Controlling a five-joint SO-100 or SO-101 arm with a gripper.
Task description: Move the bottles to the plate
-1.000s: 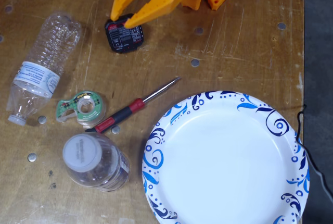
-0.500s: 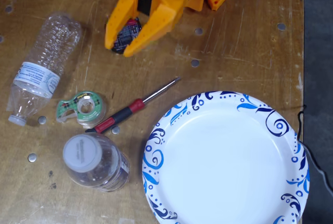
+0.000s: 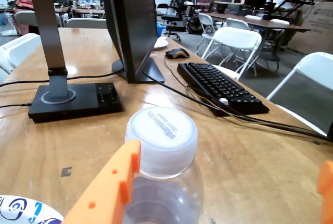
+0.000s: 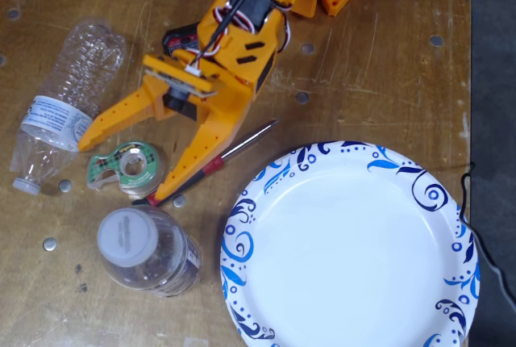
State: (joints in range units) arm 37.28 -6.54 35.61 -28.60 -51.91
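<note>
Plate [image 4: 355, 250] bare, bottles [image 4: 145, 248] beside — fingers [image 4: 173, 177] spread

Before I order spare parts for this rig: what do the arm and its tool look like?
The arm is orange-yellow printed plastic, blocky, with black slots and black servo bodies showing. Red, white and black wires run down it to a small white connector near the wrist. The tool has two long tapering orange fingers with small round holes along them; the wrist view shows those holes too.

A long ribbed clear bottle [image 4: 63, 103] lay at upper left; a short wide-capped bottle [image 4: 147, 251] stood at lower left beside the empty blue-swirled plate [image 4: 351, 246].
</note>
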